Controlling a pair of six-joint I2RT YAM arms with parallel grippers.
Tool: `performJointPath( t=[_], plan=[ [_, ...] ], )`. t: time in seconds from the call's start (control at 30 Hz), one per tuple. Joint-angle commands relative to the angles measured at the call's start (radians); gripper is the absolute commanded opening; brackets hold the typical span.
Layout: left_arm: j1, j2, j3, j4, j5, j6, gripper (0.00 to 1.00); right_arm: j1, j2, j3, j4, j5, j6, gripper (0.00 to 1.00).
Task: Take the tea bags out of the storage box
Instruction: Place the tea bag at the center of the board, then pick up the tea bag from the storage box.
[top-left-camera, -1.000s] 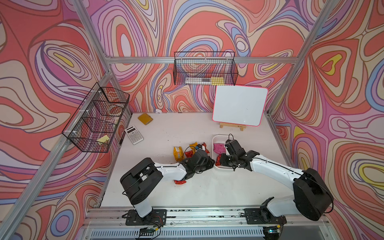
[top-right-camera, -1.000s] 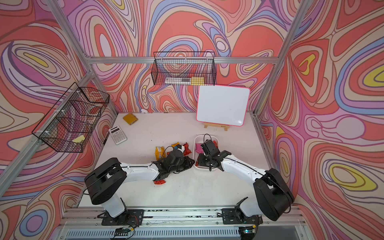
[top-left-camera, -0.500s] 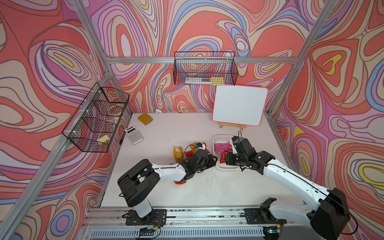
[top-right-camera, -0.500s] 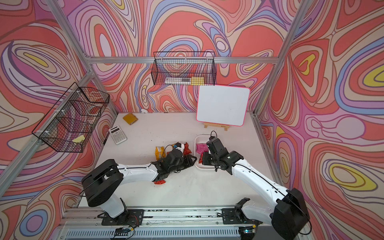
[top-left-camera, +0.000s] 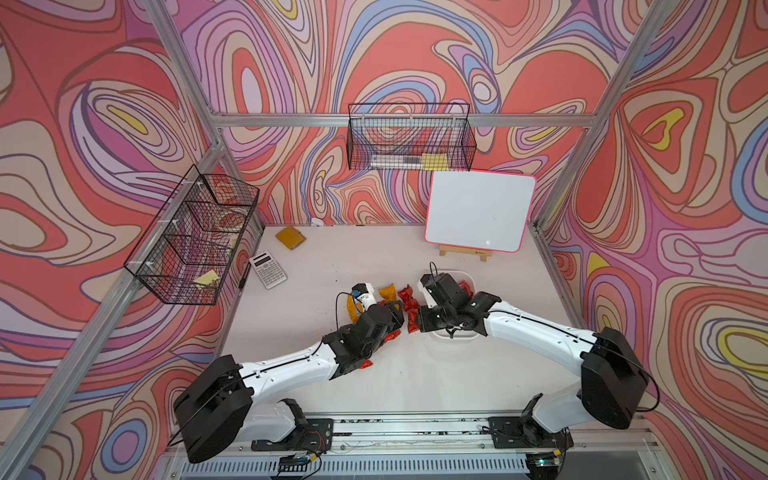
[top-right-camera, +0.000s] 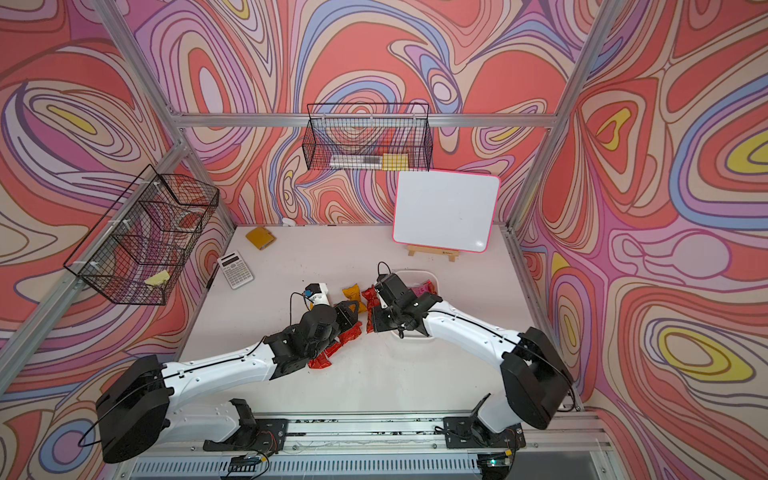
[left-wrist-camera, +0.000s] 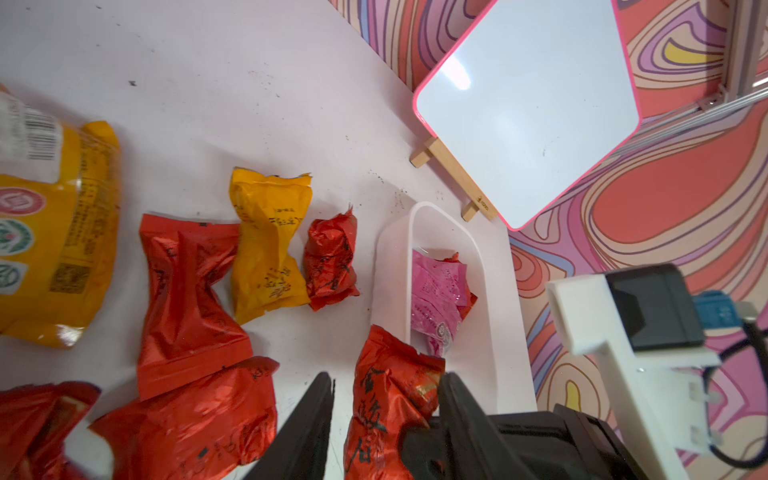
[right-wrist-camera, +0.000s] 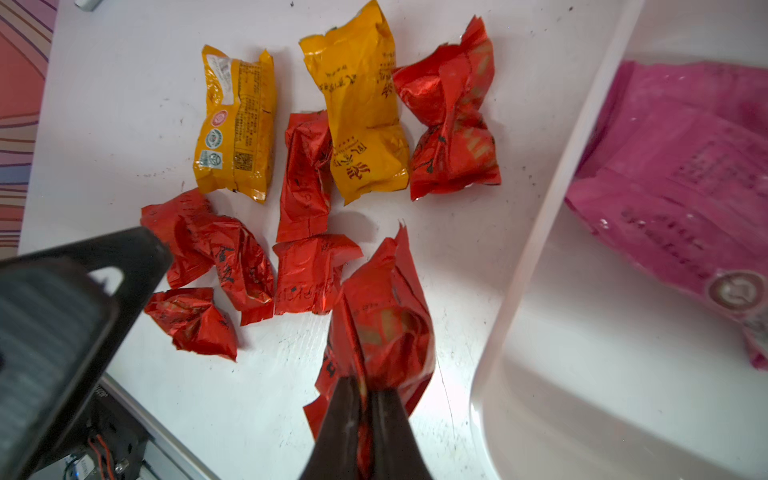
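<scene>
Red sachet (right-wrist-camera: 382, 324): pinched by one crinkled end in the right gripper (right-wrist-camera: 365, 384), hanging over the table (right-wrist-camera: 124, 104) just left of the storage box (right-wrist-camera: 536, 257), outside its rim.
Right jaws: pressed together on that foil.
Left gripper (left-wrist-camera: 386, 376): jaws spread, gripping nothing that shows; red foil seen between them in the wrist view, contact impossible to tell.
Tea bags (right-wrist-camera: 305, 174) out of the box: two yellow-orange and several red, lying loose in a cluster on the table left of the box, some touching one another.
Also out: stray red sachet (top-left-camera: 365, 364) nearer the front, partly under the left arm.
Left inside: pink sachets (left-wrist-camera: 436, 291) toward the far end of the box, with a buried red sachet (left-wrist-camera: 467, 299) peeking from beneath them; near end bare as far as shown.
Progress, by judgement: well past halfway, with most of the lot on the table.
Remaining: setting down the held sachet beside the cluster, then fetching the pink ones and the red beneath them.
</scene>
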Motion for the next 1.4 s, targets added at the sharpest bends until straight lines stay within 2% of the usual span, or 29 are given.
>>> performJointPath(
  t=[0.0, 0.13, 0.27, 0.4, 0.63, 0.7, 0.77, 0.83, 0.93, 1.07, 1.23, 1.37],
  plan=[
    [-0.003, -0.013, -0.014, -0.053, -0.055, -0.021, 0.46, 0.012, 0.072, 0.047, 0.036, 0.007, -0.023, 0.12],
    [-0.002, -0.003, -0.013, -0.047, -0.045, -0.020, 0.46, 0.023, 0.146, 0.075, 0.037, 0.017, -0.029, 0.15],
    [-0.001, 0.005, -0.014, -0.037, -0.036, -0.020, 0.46, 0.023, 0.159, 0.092, 0.040, 0.040, -0.038, 0.26],
    [-0.001, 0.010, -0.014, -0.015, -0.023, 0.000, 0.46, 0.023, 0.107, 0.085, 0.023, 0.063, -0.050, 0.38],
    [-0.002, 0.042, 0.011, 0.043, 0.037, 0.061, 0.46, 0.002, -0.041, 0.050, -0.051, 0.226, -0.043, 0.46],
    [-0.001, 0.062, 0.024, 0.062, 0.061, 0.071, 0.46, -0.032, -0.069, 0.020, -0.060, 0.287, 0.019, 0.53],
    [-0.002, 0.079, 0.035, 0.074, 0.082, 0.077, 0.46, -0.082, -0.084, -0.003, -0.074, 0.294, 0.101, 0.57],
    [-0.002, 0.090, 0.044, 0.084, 0.101, 0.082, 0.46, -0.135, -0.087, -0.028, -0.077, 0.258, 0.209, 0.62],
    [-0.001, 0.102, 0.050, 0.094, 0.116, 0.082, 0.46, -0.204, -0.079, -0.068, -0.032, 0.141, 0.348, 0.64],
    [-0.001, 0.104, 0.052, 0.095, 0.122, 0.086, 0.46, -0.224, -0.057, -0.094, 0.048, 0.062, 0.511, 0.74],
    [-0.001, 0.098, 0.049, 0.092, 0.122, 0.086, 0.46, -0.244, -0.028, -0.125, 0.111, 0.051, 0.658, 0.83],
    [-0.001, 0.093, 0.044, 0.091, 0.126, 0.086, 0.46, -0.279, -0.006, -0.141, 0.159, 0.043, 0.727, 0.83]
  ],
)
